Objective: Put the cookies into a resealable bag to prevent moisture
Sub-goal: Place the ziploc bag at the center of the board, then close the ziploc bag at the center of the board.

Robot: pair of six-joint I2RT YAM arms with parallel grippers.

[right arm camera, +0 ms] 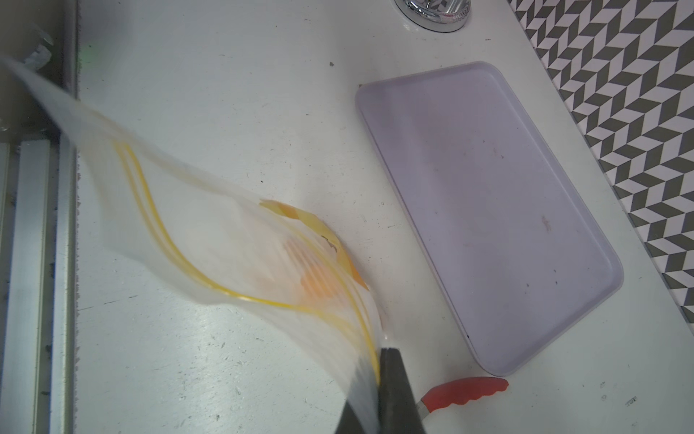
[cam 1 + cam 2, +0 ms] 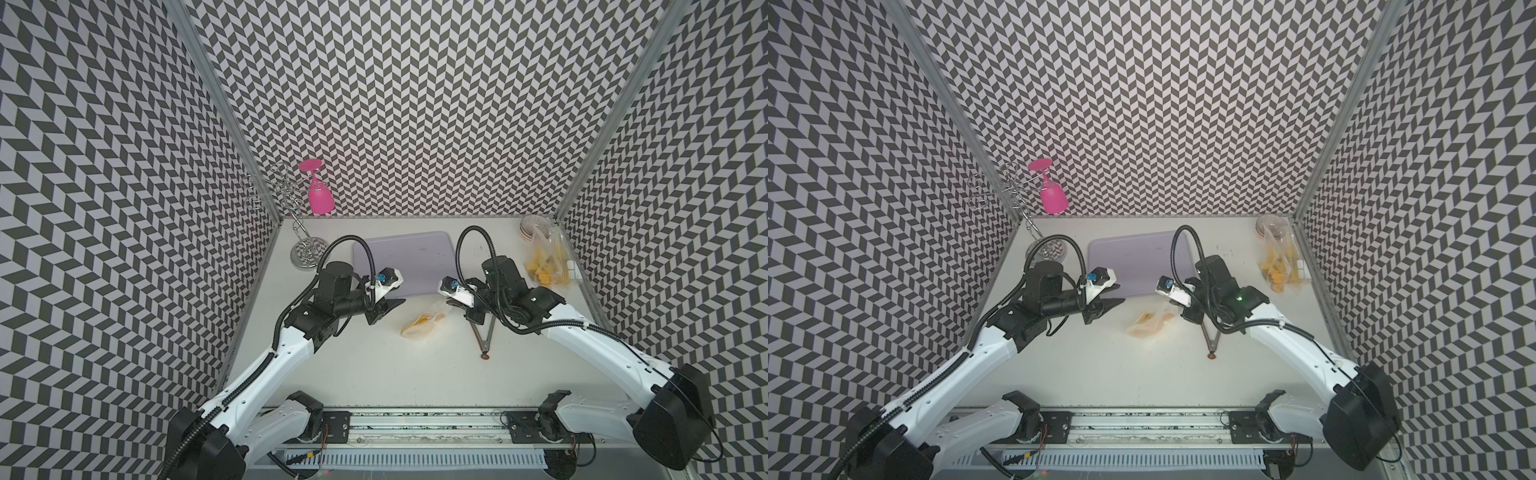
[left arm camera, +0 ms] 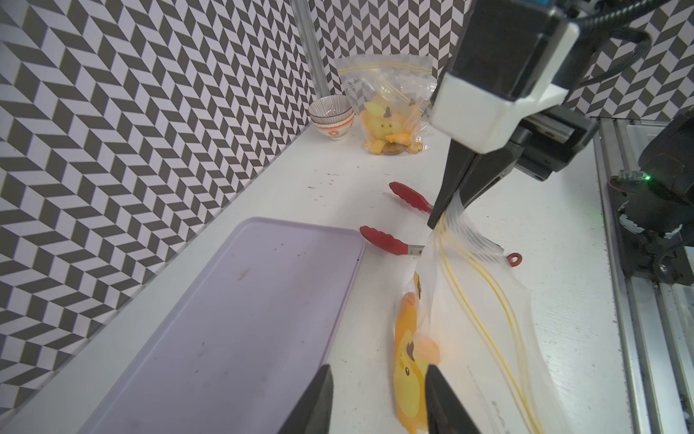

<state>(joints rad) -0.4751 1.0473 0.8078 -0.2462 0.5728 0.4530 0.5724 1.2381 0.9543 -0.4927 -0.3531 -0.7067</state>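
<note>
A clear resealable bag (image 2: 423,325) with a yellow zip line and a yellow cartoon print lies on the white table, one top corner lifted. My right gripper (image 1: 375,394) is shut on that corner; it also shows in the left wrist view (image 3: 447,210). No cookie sits inside this bag. My left gripper (image 3: 377,402) hangs open just left of the bag (image 3: 480,300), its jaws holding nothing. Several yellow-orange cookies (image 3: 390,144) fill a second resealable bag (image 2: 544,266) at the back right.
A lilac tray (image 2: 403,262) lies bare behind the grippers. Red-tipped tongs (image 2: 484,336) rest under the right arm. Stacked bowls (image 2: 534,226) stand in the back right corner. A pink glass (image 2: 318,193) hangs on a wire rack (image 2: 299,249) at the back left.
</note>
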